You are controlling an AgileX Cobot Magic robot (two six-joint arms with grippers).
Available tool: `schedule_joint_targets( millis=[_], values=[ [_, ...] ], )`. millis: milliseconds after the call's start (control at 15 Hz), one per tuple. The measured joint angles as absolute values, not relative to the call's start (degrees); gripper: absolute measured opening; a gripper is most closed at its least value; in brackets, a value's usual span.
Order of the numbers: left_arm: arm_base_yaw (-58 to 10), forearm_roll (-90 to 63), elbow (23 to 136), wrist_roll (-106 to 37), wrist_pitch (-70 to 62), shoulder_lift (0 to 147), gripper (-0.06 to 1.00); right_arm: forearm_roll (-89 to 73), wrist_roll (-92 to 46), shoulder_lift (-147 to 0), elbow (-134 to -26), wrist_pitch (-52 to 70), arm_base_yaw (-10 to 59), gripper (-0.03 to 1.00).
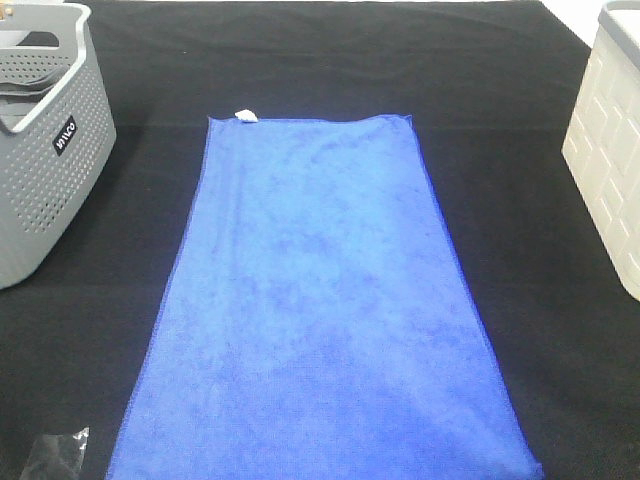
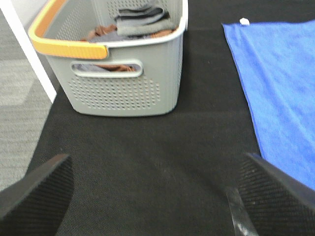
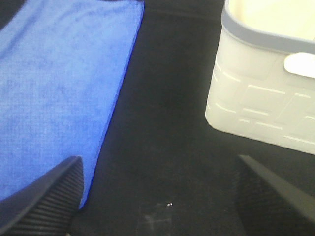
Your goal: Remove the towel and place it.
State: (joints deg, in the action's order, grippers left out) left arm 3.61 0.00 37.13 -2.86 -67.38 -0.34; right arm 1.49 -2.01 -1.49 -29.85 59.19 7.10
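The royal-blue towel [image 1: 320, 300] lies flat and spread out on the black table cloth, lengthwise from near to far. Its small white tag [image 1: 245, 115] sits at the far left corner. My left gripper [image 2: 152, 196] is open and empty over bare black cloth, left of the towel's left edge [image 2: 280, 83]. The tag also shows in the left wrist view [image 2: 243, 21]. My right gripper [image 3: 157, 201] is open and empty over black cloth, just right of the towel's right edge [image 3: 54, 88]. Its left finger [image 3: 44, 201] is over the towel's edge.
A grey perforated basket [image 1: 40, 140] with an orange-trimmed rim and folded cloths inside stands at the far left, also in the left wrist view [image 2: 123, 83]. A white basket [image 1: 605, 150] stands at the right edge, close to my right gripper [image 3: 266, 98]. The table's left edge drops to grey floor [image 2: 19, 98].
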Motion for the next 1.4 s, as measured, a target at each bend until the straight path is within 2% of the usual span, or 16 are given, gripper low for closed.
schedule_joint_targets(
  millis=[467,1067,1400],
  values=[
    [3.61,-3.15,29.34,-2.98,-60.91,-0.34,0.84,1.49,-2.01,0.23,-28.53,60.50,7.10,0.77],
    [3.61,-4.13,29.22,-2.69,-60.05,-0.34,0.84,1.49,-2.01,0.23,-28.53,60.50,7.10,0.77],
    [6.36,-4.81,29.22,-2.64,-60.05,-0.34,0.84,1.49,-2.01,0.23,-28.53,60.50,7.10,0.77]
  ],
)
